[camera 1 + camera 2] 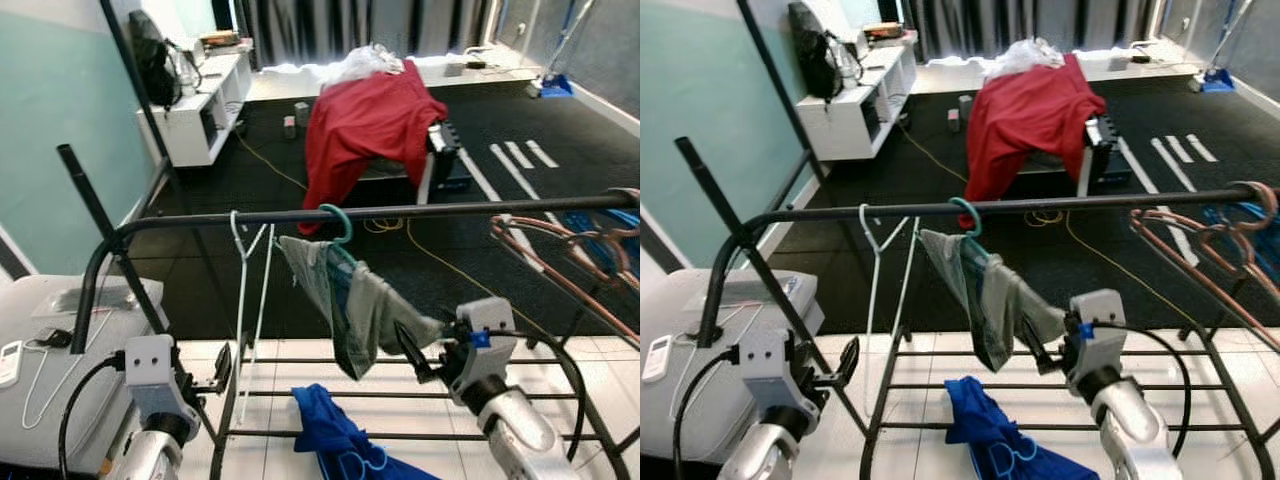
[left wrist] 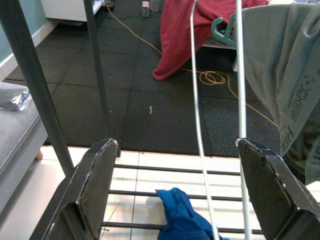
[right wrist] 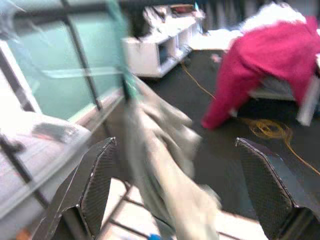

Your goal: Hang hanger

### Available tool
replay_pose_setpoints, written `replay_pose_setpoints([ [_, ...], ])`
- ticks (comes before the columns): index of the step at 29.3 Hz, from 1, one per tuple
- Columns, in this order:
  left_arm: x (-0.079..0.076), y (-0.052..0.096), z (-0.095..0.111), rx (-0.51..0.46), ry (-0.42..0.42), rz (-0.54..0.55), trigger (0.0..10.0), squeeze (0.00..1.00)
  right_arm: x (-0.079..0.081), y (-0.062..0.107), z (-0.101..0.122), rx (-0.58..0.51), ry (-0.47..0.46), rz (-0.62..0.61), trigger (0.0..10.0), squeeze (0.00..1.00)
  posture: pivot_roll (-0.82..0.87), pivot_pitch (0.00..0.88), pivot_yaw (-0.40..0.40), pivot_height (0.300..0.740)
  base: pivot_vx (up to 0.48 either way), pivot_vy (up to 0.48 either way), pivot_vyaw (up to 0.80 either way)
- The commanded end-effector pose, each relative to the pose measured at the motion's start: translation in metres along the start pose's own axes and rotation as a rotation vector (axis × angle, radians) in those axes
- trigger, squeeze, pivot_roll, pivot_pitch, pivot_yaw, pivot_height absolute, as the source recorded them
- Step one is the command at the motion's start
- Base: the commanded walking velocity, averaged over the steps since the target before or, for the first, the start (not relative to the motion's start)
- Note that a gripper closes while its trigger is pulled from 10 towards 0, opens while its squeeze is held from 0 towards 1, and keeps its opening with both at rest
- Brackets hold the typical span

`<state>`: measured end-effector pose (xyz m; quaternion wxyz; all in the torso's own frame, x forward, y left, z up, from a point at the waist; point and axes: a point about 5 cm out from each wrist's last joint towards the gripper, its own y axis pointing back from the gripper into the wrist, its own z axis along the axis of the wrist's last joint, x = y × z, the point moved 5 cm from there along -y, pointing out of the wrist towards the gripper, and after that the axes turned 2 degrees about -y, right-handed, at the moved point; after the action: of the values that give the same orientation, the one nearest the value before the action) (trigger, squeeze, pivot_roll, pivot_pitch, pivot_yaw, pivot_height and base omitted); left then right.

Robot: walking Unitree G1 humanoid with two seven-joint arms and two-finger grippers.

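Blue cloth (image 1: 335,435) on rack shelf, both tools (image 1: 222,368) (image 1: 412,352) wide, teal hanger (image 1: 340,232) with grey garment (image 1: 352,305) on rail (image 1: 400,212)

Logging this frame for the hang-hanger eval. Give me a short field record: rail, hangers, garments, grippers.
rail: black rack bar, horizontal
teal hanger: hooked on the rail, grey garment draped on it
white hanger: hooked on the rail, bare
copper hangers: at the rail's right end
blue garment: on the rack's lower bars
left gripper: open, near the white hanger
right gripper: open, beside the grey garment
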<state>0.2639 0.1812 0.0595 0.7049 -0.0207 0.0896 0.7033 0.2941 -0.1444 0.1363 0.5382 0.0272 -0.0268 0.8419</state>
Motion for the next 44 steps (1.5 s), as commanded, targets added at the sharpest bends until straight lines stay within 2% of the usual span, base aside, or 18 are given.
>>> replay_pose_setpoints([
  [1,0.006,0.0,-0.003,0.015,0.0,0.021,10.0,0.0,0.027,-0.004,0.012,-0.009,-0.116,0.165,10.0,0.0,-0.05,0.0,0.021,0.74,0.0,0.0,0.0],
  [2,0.006,0.0,-0.003,0.014,0.0,0.021,10.0,0.0,0.035,-0.004,0.017,-0.012,-0.152,0.222,10.0,0.0,-0.05,0.0,0.02,0.74,0.0,0.0,0.0],
  [4,0.006,0.0,-0.003,0.012,0.002,0.022,10.0,0.0,0.04,-0.004,0.023,-0.022,-0.162,0.259,10.0,0.0,-0.05,0.0,0.019,0.74,0.0,0.0,0.0],
  [5,0.006,0.0,-0.003,0.012,0.002,0.022,10.0,0.0,0.04,-0.004,0.023,-0.022,-0.162,0.259,10.0,0.0,-0.05,0.0,0.019,0.74,0.0,0.0,0.0],
  [6,0.006,0.0,-0.003,0.009,0.006,0.023,10.0,0.0,0.033,-0.007,0.03,-0.038,-0.104,0.232,10.0,0.0,-0.05,0.0,0.018,0.74,0.0,0.0,0.0],
  [9,0.006,0.0,-0.002,0.008,0.007,0.023,10.0,0.0,0.03,-0.009,0.032,-0.044,-0.079,0.215,10.0,0.0,-0.05,0.0,0.018,0.74,0.0,0.0,0.0],
  [11,0.006,0.0,-0.002,0.006,0.011,0.023,10.0,0.0,0.002,-0.02,0.03,-0.044,-0.006,0.067,10.0,0.0,-0.04,0.0,0.019,0.74,0.0,0.0,0.0],
  [12,0.006,0.0,-0.002,0.006,0.011,0.023,10.0,0.0,0.002,-0.02,0.03,-0.044,-0.006,0.067,10.0,0.0,-0.04,0.0,0.019,0.74,0.0,0.0,0.0],
  [14,0.005,0.0,-0.002,0.006,0.016,0.02,10.0,0.0,-0.018,-0.029,0.022,-0.019,0.045,-0.038,10.0,0.0,-0.04,0.0,0.019,0.74,0.0,0.0,0.0],
  [17,0.004,0.0,-0.003,0.007,0.018,0.019,10.0,0.0,-0.023,-0.031,0.017,0.011,0.04,-0.053,10.0,0.0,-0.04,0.0,0.019,0.74,0.0,0.0,0.0],
  [21,0.003,-0.001,-0.003,0.007,0.02,0.018,10.0,0.0,-0.042,-0.043,-0.018,0.147,0.067,-0.136,10.0,0.0,-0.02,0.0,0.012,0.74,0.0,0.0,0.0],
  [28,0.003,-0.002,-0.003,0.004,0.022,0.018,10.0,0.0,-0.042,-0.06,-0.026,0.183,0.063,-0.141,10.0,0.0,-0.01,0.0,0.009,0.74,0.0,0.0,0.0],
  [32,0.002,-0.002,-0.002,0.002,0.023,0.017,10.0,0.0,-0.035,-0.072,-0.011,0.101,0.011,-0.111,10.0,0.0,-0.01,0.0,0.007,0.74,0.0,0.0,0.0],
  [35,0.002,-0.001,-0.002,0.002,0.022,0.018,10.0,0.0,-0.03,-0.075,-0.003,0.056,-0.025,-0.082,10.0,0.0,-0.01,0.0,0.005,0.74,0.0,0.0,0.0],
  [37,0.003,-0.001,-0.002,0.002,0.022,0.018,10.0,0.0,-0.027,-0.073,0.005,0.018,-0.086,-0.039,10.0,0.0,0.0,0.0,0.005,0.74,0.0,0.0,0.0],
  [44,0.002,-0.001,-0.002,0.002,0.025,0.013,10.0,0.0,-0.031,-0.075,-0.004,0.062,-0.1,-0.061,10.0,0.0,-0.01,0.0,0.008,0.74,0.0,0.0,0.0],
])
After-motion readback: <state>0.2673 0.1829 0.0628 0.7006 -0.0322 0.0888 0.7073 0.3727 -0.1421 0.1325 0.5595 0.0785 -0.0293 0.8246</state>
